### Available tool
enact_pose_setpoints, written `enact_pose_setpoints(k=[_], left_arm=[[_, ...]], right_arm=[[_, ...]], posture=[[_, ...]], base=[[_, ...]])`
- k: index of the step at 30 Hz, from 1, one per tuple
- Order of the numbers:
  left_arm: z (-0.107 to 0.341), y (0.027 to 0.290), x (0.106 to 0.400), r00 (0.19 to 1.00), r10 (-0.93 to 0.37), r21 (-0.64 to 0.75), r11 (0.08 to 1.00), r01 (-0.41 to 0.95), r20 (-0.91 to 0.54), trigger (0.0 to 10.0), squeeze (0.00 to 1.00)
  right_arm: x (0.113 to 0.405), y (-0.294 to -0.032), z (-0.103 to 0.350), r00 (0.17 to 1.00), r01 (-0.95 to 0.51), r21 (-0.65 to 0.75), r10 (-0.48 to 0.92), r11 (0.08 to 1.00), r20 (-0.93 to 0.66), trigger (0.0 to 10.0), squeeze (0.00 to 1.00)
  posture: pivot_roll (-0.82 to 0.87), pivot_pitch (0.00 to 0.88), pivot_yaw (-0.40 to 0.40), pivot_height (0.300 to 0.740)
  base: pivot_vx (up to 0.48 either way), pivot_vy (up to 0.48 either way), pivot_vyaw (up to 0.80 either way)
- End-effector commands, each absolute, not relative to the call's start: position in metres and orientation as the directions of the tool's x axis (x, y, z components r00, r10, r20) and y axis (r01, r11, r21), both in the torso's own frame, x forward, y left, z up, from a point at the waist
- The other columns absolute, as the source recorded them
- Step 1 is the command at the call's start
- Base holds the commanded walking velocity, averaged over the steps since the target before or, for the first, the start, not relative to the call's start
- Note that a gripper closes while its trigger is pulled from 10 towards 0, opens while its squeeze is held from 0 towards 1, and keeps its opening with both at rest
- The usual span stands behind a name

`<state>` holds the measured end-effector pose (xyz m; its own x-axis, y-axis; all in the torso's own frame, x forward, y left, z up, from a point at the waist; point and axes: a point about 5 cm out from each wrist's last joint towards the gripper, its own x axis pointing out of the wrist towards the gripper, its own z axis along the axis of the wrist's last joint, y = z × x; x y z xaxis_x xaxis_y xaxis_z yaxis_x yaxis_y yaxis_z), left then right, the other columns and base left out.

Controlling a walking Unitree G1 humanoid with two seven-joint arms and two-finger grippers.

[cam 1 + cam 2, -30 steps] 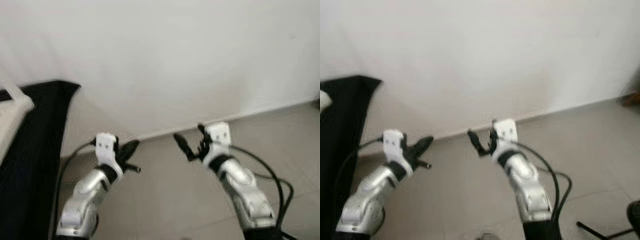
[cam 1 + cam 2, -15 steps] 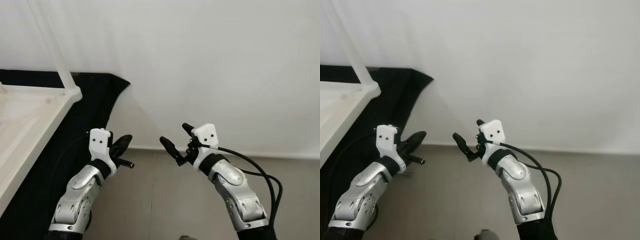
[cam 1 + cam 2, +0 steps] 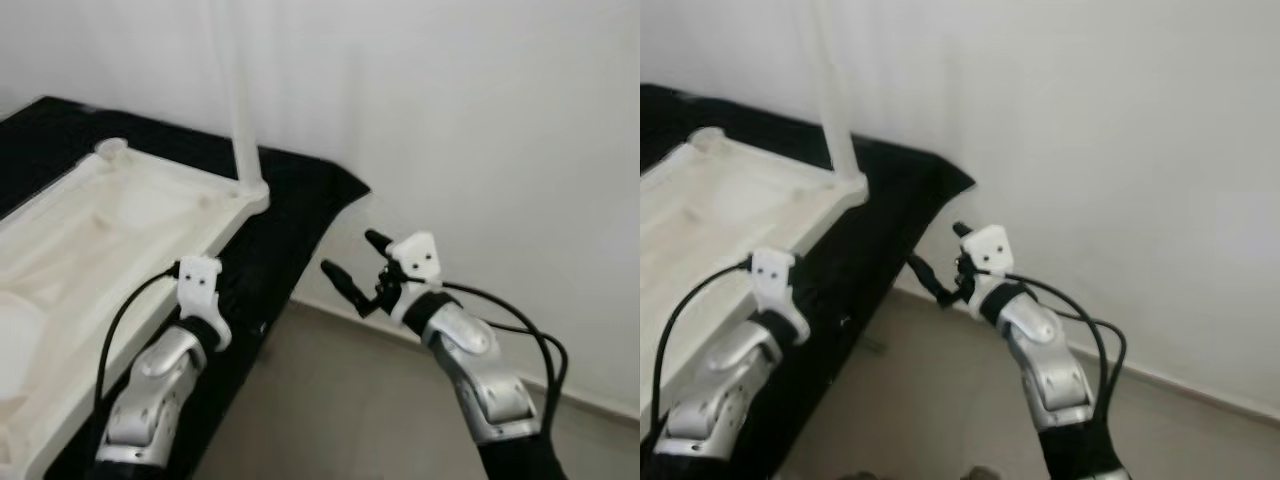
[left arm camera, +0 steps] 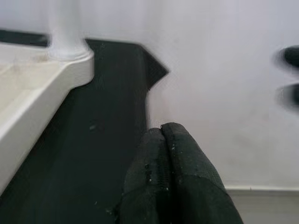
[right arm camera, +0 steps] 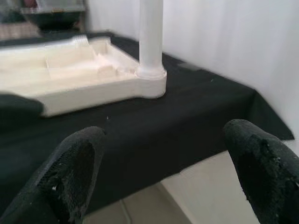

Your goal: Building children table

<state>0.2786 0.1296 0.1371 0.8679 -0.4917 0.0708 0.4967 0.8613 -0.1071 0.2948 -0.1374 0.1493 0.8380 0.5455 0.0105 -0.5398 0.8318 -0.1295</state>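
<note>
Children's table (image 3: 110,230), a white plastic tabletop turned underside up, is seen lying on a black-covered worktop (image 3: 290,215) by a white wall (image 3: 480,120), with one white leg (image 3: 243,110) standing upright at its near corner. The left gripper (image 4: 163,140) is held beside the tabletop's edge above the black cover, its jaws pressed together on nothing. The right gripper (image 3: 358,270) is raised off the worktop's corner above the grey floor (image 3: 340,400), its jaws spread apart and empty.
</note>
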Motion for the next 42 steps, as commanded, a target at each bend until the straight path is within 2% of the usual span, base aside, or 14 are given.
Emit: enact_pose_setpoints(k=[1, 5, 13, 24, 29, 38, 42], left_arm=[[0.132, 0.133, 0.275, 0.864, -0.502, -0.118, 0.856, 0.504, 0.046, 10.0, 0.00], [0.133, 0.135, 0.278, 0.887, -0.459, -0.143, 0.875, 0.462, 0.059, 10.0, 0.00], [0.134, 0.136, 0.279, 0.890, -0.452, -0.147, 0.878, 0.456, 0.062, 10.0, 0.00], [0.135, 0.133, 0.275, 0.860, -0.505, -0.139, 0.849, 0.510, 0.071, 10.0, 0.00], [0.135, 0.127, 0.272, 0.834, -0.548, -0.120, 0.825, 0.552, 0.068, 10.0, 0.00], [0.135, 0.126, 0.272, 0.835, -0.546, -0.123, 0.825, 0.551, 0.070, 10.0, 0.00], [0.135, 0.130, 0.275, 0.858, -0.508, -0.142, 0.846, 0.514, 0.080, 10.0, 0.00]], right_arm=[[0.293, -0.131, 0.150, 0.819, -0.567, -0.118, 0.573, 0.815, 0.027, 10.0, 0.00], [0.292, -0.128, 0.151, 0.806, -0.584, -0.123, 0.591, 0.803, 0.029, 10.0, 0.00], [0.291, -0.125, 0.150, 0.793, -0.600, -0.138, 0.608, 0.788, 0.026, 10.0, 0.00], [0.291, -0.124, 0.149, 0.797, -0.596, -0.113, 0.603, 0.795, 0.042, 10.0, 0.00], [0.293, -0.125, 0.148, 0.812, -0.576, -0.131, 0.584, 0.807, 0.029, 10.0, 0.00], [0.293, -0.124, 0.147, 0.804, -0.586, -0.151, 0.595, 0.796, 0.015, 10.0, 0.00], [0.289, -0.121, 0.146, 0.769, -0.626, -0.206, 0.639, 0.752, -0.008, 10.0, 0.00]], posture=[[-0.05, 0.117, -0.035, 0.740], [-0.05, 0.117, -0.034, 0.740], [-0.05, 0.116, -0.033, 0.740], [-0.05, 0.117, -0.033, 0.740], [-0.05, 0.117, -0.032, 0.740], [-0.05, 0.116, -0.037, 0.740], [-0.05, 0.116, -0.038, 0.740]], base=[[0.270, -0.394, 0.80], [0.129, -0.201, 0.80], [0.000, 0.000, 0.80], [0.000, -0.076, 0.80], [0.000, -0.434, 0.00], [0.000, -0.434, 0.00], [0.000, -0.109, 0.60]])
